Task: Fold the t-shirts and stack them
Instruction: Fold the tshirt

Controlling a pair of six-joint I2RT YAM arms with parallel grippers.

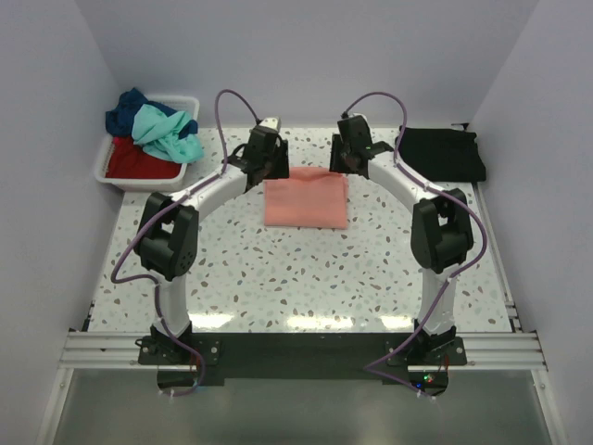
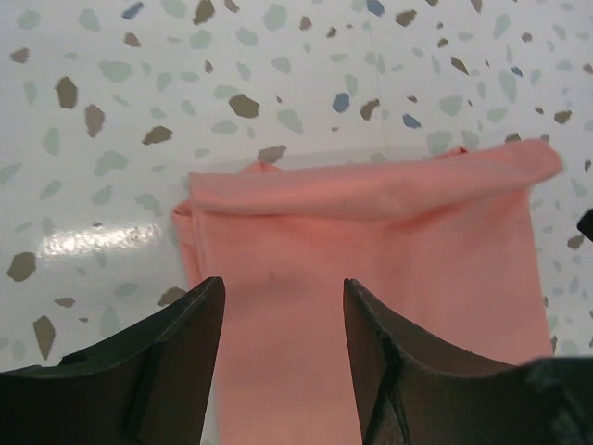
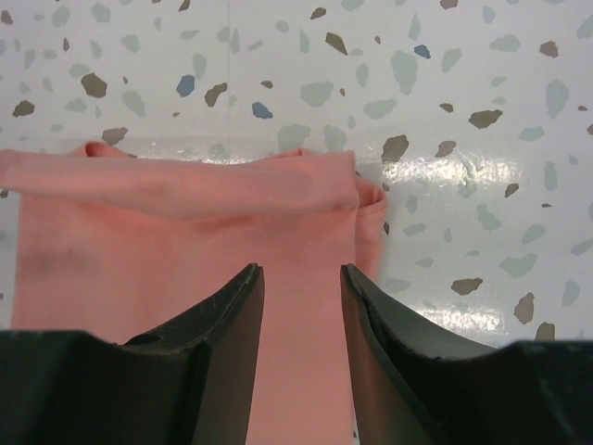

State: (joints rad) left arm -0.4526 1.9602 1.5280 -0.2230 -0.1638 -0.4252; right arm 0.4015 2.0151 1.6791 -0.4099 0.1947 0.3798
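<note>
Jaws apart on left gripper and right gripper, over the salmon-pink t-shirt: a soft, smooth folded rectangle.

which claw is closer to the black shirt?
Right. The right claw sits over the far right corner of the pink shirt, left of the black shirt; left claw is over the pink one's far left corner.

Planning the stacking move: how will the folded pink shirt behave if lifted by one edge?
Probably floppy: the pink shirt is layered cloth, so it would likely droop open. Pushed, it may bunch rather than slide; its far edge looks loosely rolled.
</note>
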